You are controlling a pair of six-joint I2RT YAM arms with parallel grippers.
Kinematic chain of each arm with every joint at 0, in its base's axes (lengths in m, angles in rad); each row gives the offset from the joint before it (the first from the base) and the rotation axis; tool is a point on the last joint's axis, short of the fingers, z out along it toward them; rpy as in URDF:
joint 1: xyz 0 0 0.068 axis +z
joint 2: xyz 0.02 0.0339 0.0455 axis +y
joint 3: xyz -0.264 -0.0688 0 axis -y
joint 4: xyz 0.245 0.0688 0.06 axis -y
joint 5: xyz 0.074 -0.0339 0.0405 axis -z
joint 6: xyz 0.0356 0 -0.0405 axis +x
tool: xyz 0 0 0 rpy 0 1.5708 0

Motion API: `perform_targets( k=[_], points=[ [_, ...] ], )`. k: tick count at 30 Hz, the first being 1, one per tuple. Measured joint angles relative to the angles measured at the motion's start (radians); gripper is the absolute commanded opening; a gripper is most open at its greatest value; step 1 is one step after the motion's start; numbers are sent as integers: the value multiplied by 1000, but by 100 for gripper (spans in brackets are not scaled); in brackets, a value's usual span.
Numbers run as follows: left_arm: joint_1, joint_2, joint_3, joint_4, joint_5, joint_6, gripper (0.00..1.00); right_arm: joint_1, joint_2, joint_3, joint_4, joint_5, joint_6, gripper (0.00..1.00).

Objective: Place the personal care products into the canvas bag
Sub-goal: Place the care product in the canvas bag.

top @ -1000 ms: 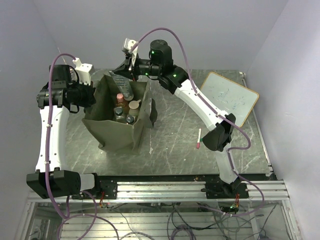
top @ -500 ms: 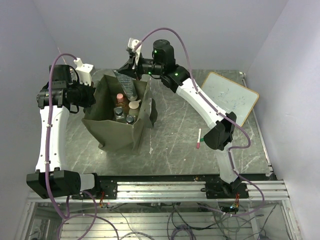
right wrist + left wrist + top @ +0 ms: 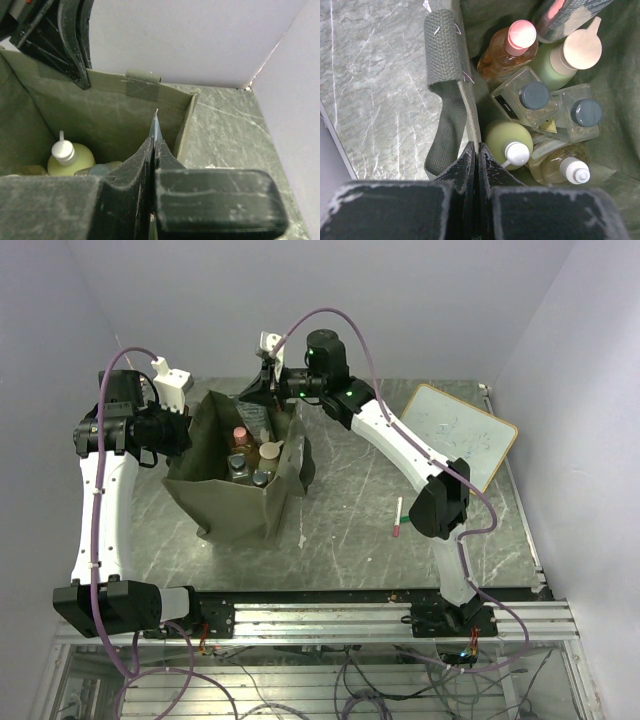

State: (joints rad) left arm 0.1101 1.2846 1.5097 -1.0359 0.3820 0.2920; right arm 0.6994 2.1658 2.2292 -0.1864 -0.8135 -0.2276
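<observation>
The olive-green canvas bag (image 3: pixel 232 505) stands open at the left of the table. Several personal care bottles stand inside: an orange one with a pink cap (image 3: pixel 507 50), a green one with a beige cap (image 3: pixel 559 64), two clear ones with dark caps (image 3: pixel 530 97), a round yellow-green pump bottle (image 3: pixel 506 137) and a pale yellow one (image 3: pixel 559 167). My left gripper (image 3: pixel 183 432) is shut on the bag's left rim (image 3: pixel 470 107). My right gripper (image 3: pixel 258 392) is shut on the flat end of a tube (image 3: pixel 156 125). It holds the tube (image 3: pixel 570 12) nearly upright inside the bag's back edge.
A wooden-framed whiteboard (image 3: pixel 460 435) lies at the right rear. A red marker pen (image 3: pixel 398 517) lies right of the bag. A small white item (image 3: pixel 303 538) lies near the bag's front corner. Walls close the table at the back and both sides.
My right gripper has turned and shifted slightly, lowering the tube a little deeper into the bag. My left gripper has kept its hold on the rim.
</observation>
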Motion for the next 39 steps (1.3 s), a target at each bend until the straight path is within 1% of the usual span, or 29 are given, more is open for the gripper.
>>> perform_targets(
  k=[11, 21, 39],
  points=[
    [0, 5, 0, 0, 7, 5, 7, -1, 1, 62, 55, -15, 26, 0],
    [1, 8, 0, 0, 13, 5, 7, -1, 1, 60, 63, -21, 10, 0],
    [3, 3, -18, 2, 39, 5, 7, -6, -9, -150, 72, -40, -144, 0]
  ],
)
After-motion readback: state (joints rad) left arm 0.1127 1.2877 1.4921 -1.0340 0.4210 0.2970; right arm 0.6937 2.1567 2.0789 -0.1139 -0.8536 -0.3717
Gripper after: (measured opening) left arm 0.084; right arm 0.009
